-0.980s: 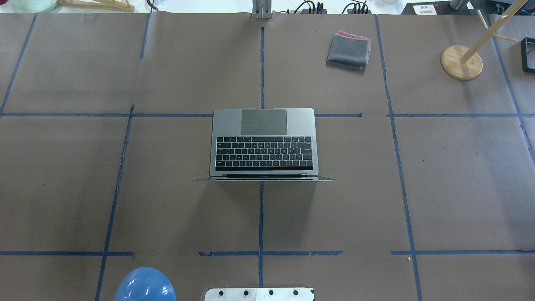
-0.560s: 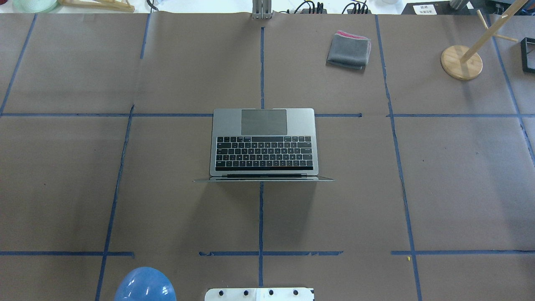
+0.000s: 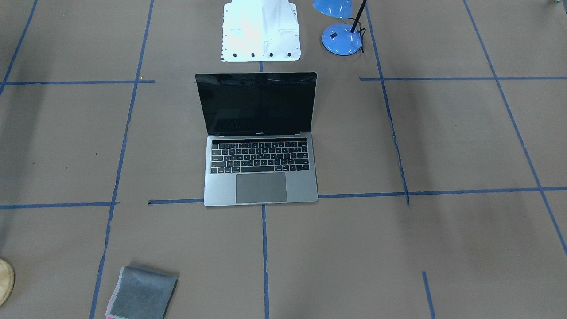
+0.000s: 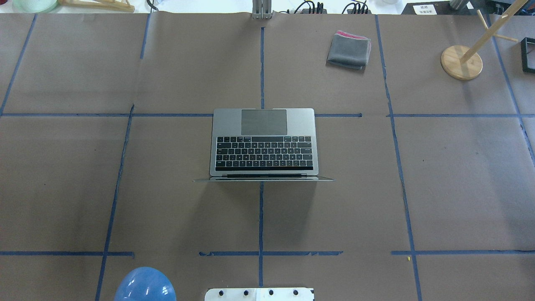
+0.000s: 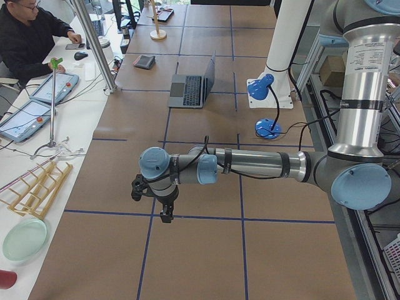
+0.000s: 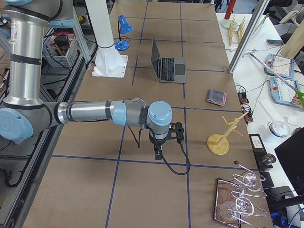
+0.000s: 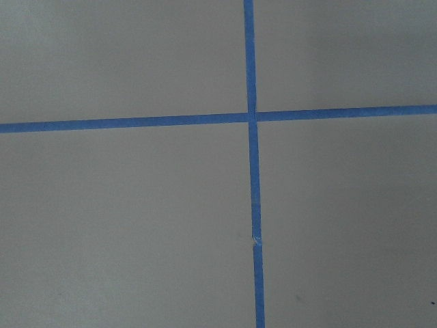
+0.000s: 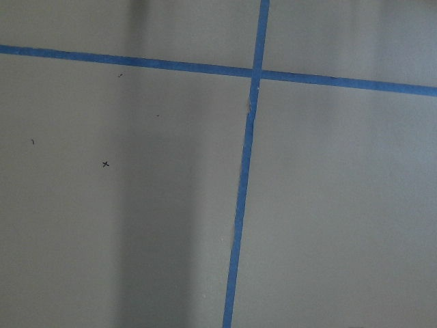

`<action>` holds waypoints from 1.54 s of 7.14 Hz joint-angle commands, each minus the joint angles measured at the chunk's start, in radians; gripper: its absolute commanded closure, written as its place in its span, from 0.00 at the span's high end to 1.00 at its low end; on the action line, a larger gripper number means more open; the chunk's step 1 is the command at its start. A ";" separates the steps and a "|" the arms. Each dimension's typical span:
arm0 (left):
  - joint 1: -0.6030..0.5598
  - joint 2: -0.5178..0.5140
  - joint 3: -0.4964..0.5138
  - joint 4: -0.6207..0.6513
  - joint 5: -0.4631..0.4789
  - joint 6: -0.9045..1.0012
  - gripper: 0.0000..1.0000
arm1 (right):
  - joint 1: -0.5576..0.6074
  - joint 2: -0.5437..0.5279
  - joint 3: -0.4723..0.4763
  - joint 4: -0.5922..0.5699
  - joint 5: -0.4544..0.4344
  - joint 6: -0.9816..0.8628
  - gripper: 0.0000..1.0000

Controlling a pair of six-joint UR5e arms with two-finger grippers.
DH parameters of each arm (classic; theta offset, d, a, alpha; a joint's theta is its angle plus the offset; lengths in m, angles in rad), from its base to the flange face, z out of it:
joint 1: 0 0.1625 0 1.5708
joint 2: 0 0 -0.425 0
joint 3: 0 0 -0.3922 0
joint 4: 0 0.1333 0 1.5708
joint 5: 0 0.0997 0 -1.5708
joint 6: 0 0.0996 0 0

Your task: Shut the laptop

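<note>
The laptop [image 4: 263, 142] stands open in the middle of the table, its black screen [image 3: 258, 104] upright and facing away from the robot base. It also shows in the left side view [image 5: 194, 87] and the right side view [image 6: 168, 69]. My left gripper [image 5: 165, 215] hangs over the brown paper far from the laptop, toward the table's left end. My right gripper [image 6: 158, 154] hangs likewise toward the right end. Both show only in the side views, so I cannot tell whether they are open or shut. The wrist views show only paper and blue tape.
A folded grey cloth [image 4: 349, 50] lies at the far right of the laptop. A wooden stand [image 4: 461, 62] is at the far right corner. A blue lamp [image 3: 341, 37] stands beside the white robot base [image 3: 260, 31].
</note>
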 commanded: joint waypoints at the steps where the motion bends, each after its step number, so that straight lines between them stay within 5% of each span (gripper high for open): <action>1: 0.000 0.001 -0.004 0.000 -0.001 0.000 1.00 | 0.000 0.004 0.005 -0.003 0.004 0.001 1.00; 5: 0.000 -0.008 -0.055 0.015 -0.002 -0.003 1.00 | -0.002 0.032 0.054 0.001 0.012 0.004 1.00; 6: 0.000 -0.009 -0.136 0.053 -0.002 -0.058 1.00 | -0.003 0.048 0.071 0.000 0.029 0.039 1.00; 8: 0.014 -0.099 -0.404 0.373 -0.002 -0.139 1.00 | -0.070 0.096 0.153 -0.002 0.137 0.317 1.00; 10: 0.233 -0.179 -0.622 0.445 -0.054 -0.498 0.99 | -0.224 0.130 0.291 0.005 0.133 0.584 1.00; 11: 0.335 -0.266 -0.673 0.445 -0.056 -0.690 0.80 | -0.267 0.134 0.368 0.005 0.135 0.737 0.86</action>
